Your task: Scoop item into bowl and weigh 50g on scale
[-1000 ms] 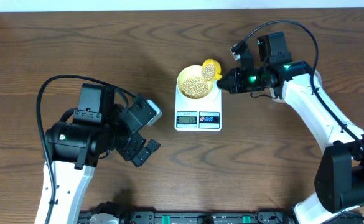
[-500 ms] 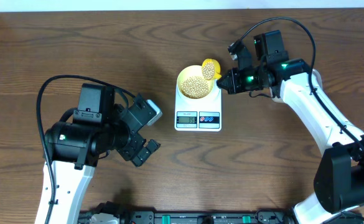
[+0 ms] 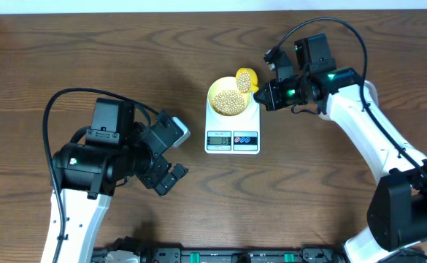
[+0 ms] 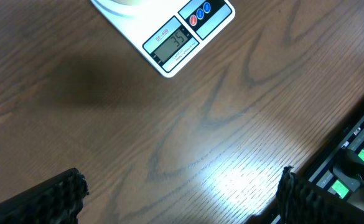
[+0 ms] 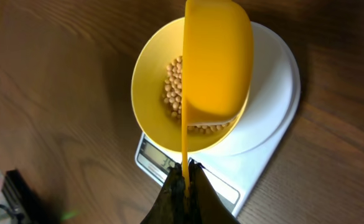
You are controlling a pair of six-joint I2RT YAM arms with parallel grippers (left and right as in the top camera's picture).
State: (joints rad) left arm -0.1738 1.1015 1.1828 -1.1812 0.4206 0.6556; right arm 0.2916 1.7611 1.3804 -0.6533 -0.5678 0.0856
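The pale yellow bowl sits on the white scale and holds many tan beans. My right gripper is shut on the handle of the bright yellow scoop, held tilted over the bowl's far right rim. In the right wrist view the scoop is turned on its side above the bowl, with beans under it. My left gripper is open and empty over bare table, left of the scale. The left wrist view shows the scale display reading 35.
The table's front edge with black rails and green lights lies near my left gripper. The back table edge runs along the top of the overhead view.
My right gripper and the scoop have hardly moved over the bowl's rim. The left arm has not moved.
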